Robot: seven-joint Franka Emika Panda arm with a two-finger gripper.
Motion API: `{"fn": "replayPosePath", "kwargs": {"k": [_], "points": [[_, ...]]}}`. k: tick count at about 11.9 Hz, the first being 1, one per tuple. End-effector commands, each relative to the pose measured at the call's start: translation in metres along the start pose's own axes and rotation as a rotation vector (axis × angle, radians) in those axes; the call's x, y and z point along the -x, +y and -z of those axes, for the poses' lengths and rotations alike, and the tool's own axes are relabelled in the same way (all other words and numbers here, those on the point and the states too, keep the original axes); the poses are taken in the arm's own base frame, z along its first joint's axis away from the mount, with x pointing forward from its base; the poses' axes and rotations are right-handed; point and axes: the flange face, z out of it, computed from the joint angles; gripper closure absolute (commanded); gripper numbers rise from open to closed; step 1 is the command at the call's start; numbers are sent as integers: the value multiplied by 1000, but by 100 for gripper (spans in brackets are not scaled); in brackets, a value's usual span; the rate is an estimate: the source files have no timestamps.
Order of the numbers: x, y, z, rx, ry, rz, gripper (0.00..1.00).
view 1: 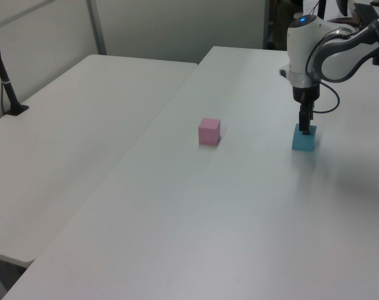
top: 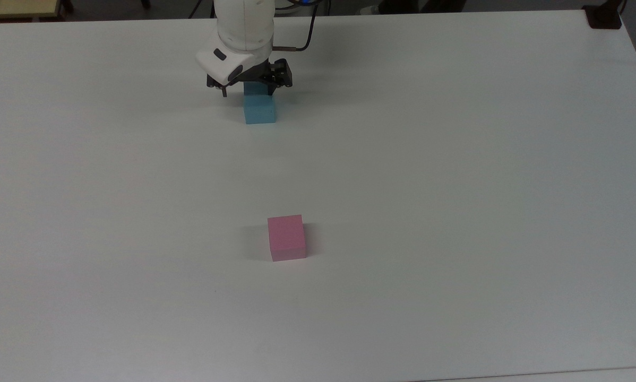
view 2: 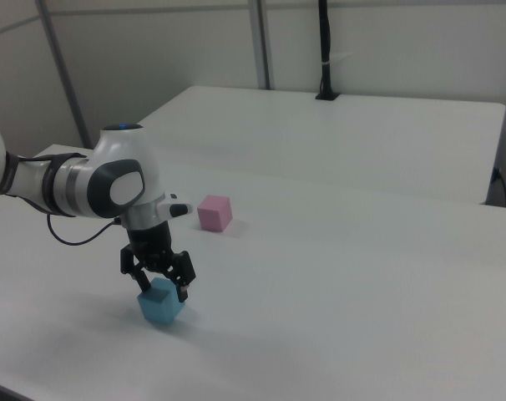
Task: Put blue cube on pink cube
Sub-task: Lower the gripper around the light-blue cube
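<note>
Gripper spread over blue cube; pink cube apart on white table.

Gripper [view 2: 161, 286]: fingers spread, one to each side of the blue cube's [view 2: 160, 305] upper part, not pinching it. Blue cube: rests on the table [top: 456, 185], near the far edge in the top view, directly under the gripper [top: 248, 91]. Pink cube [top: 286, 237]: alone on the table, well apart from the blue cube [top: 259, 110], nearer the top view's bottom. In the left view, the pink cube [view 1: 209, 131] sits to the left view's left of the blue cube [view 1: 304, 140].
</note>
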Motion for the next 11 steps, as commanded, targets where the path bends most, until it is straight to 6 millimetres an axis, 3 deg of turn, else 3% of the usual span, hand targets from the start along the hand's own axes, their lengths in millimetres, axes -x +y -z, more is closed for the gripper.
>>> {"fn": "replayPosePath", "kwargs": {"k": [1,4,7,9,11], "points": [[-3,-2,-3,16,15,22,0],[5,12,11,16,4,0,0],[9,13,27,10,-6,-6,0],[8,10,27,8,-3,-4,0],[2,-7,14,7,-13,15,0]]}}
